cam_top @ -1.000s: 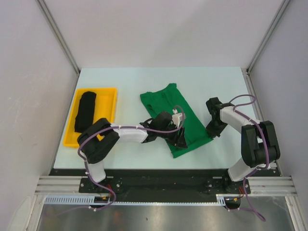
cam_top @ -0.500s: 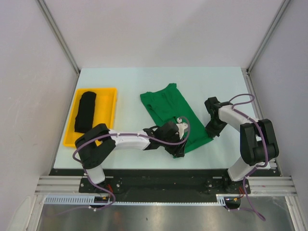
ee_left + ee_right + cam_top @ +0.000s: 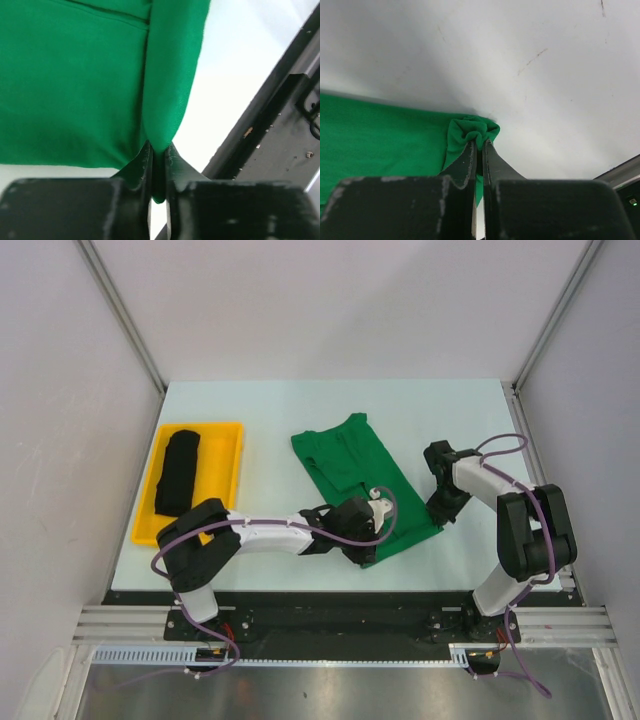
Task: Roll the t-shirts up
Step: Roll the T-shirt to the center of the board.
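Observation:
A bright green t-shirt (image 3: 355, 465) lies folded lengthwise on the table, running from the back middle toward the near right. My left gripper (image 3: 368, 552) is shut on its near corner, and the left wrist view shows a fold of the green cloth (image 3: 165, 90) pinched between the jaws of that gripper (image 3: 159, 150). My right gripper (image 3: 437, 520) is shut on the shirt's right bottom corner, where the green cloth (image 3: 470, 129) bunches at the tips of the gripper (image 3: 479, 145). A black rolled t-shirt (image 3: 177, 472) lies in the yellow tray (image 3: 232, 465).
The yellow tray sits at the table's left side. A black rail (image 3: 330, 600) with the arm bases runs along the near table edge (image 3: 260, 115), close to my left gripper. Grey walls (image 3: 330, 310) enclose the back and sides.
My left gripper slid toward the near edge to the shirt's bottom corner and shut on it. The right gripper has kept its hold and barely moved.

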Robot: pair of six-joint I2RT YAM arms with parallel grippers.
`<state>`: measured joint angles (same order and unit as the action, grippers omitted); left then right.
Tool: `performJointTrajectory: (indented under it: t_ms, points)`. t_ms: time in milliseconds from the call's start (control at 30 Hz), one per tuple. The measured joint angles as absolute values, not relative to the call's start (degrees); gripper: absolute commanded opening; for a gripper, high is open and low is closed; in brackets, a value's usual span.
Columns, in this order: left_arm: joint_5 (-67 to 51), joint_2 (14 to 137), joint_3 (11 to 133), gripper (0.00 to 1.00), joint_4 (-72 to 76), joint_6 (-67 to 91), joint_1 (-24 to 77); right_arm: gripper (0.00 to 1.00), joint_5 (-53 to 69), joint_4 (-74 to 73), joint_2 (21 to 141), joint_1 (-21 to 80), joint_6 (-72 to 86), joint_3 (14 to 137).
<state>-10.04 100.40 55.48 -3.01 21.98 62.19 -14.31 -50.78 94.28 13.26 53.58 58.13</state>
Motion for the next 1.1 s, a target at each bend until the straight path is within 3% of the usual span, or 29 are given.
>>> performJointTrajectory:
  t_ms: [33, 67, 167, 433, 600, 833, 1033, 1067, 1100]
  points:
    - [-10.4, 100.4, 55.5, 0.0, -2.9, 22.1, 62.2, 0.02, -14.3, -50.9, 94.3, 13.3, 53.6, 58.2]
    - [-10.9, 100.4, 55.4, 0.0, -2.7, 22.0, 62.2, 0.12, -14.3, -50.9, 94.3, 13.3, 53.6, 58.2]
    - [-12.6, 100.4, 54.7, 0.0, -1.1, 22.5, 61.7, 0.23, -14.3, -50.9, 94.3, 13.3, 53.5, 58.3]
    - [-20.3, 100.6, 49.1, 0.0, 7.7, 27.8, 57.6, 0.38, -14.1, -50.9, 93.5, 12.9, 52.8, 58.3]
    - [-24.2, 102.2, 48.4, 0.0, 10.4, 31.6, 56.0, 0.42, -14.2, -50.8, 92.0, 12.5, 52.0, 58.3]
    - [-27.6, 103.9, 48.1, 0.0, 12.6, 35.4, 54.7, 0.6, -14.7, -50.5, 86.4, 10.7, 49.5, 58.3]
    - [-29.9, 104.9, 47.6, 0.0, 14.6, 38.5, 53.6, 0.58, -15.6, -49.6, 79.3, 12.4, 45.2, 58.3]
    - [-30.3, 105.1, 47.5, 0.0, 14.9, 38.9, 53.4, 0.56, -15.4, -49.2, 77.9, 13.0, 44.6, 58.2]
    - [-30.7, 105.4, 47.5, 0.0, 15.2, 39.3, 53.3, 0.49, -15.4, -48.5, 76.1, 14.2, 43.9, 57.9]
